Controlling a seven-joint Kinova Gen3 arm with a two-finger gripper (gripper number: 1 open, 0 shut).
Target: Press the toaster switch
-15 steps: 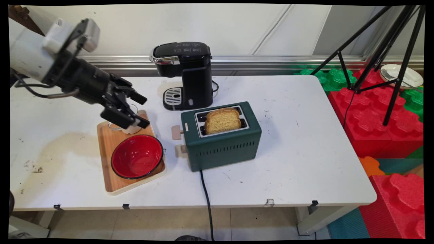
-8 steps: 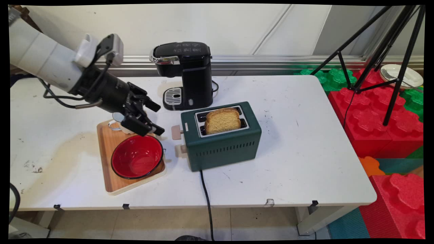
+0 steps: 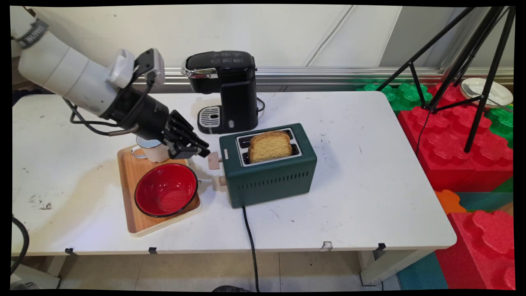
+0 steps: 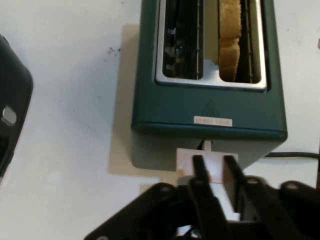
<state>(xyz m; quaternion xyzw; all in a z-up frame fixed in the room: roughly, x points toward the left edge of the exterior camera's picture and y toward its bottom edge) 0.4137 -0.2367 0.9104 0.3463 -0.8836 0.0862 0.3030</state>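
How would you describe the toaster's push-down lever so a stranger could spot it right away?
Find the green toaster in the middle of the table. On its end facing the wooden tray are two beige parts; the lever is the upper, larger block, right at the claw, above the small knob.

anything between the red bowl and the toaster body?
Yes. In the main view the toaster's lower beige knob sticks out from the green toaster toward the red bowl, over a bare strip of the table.
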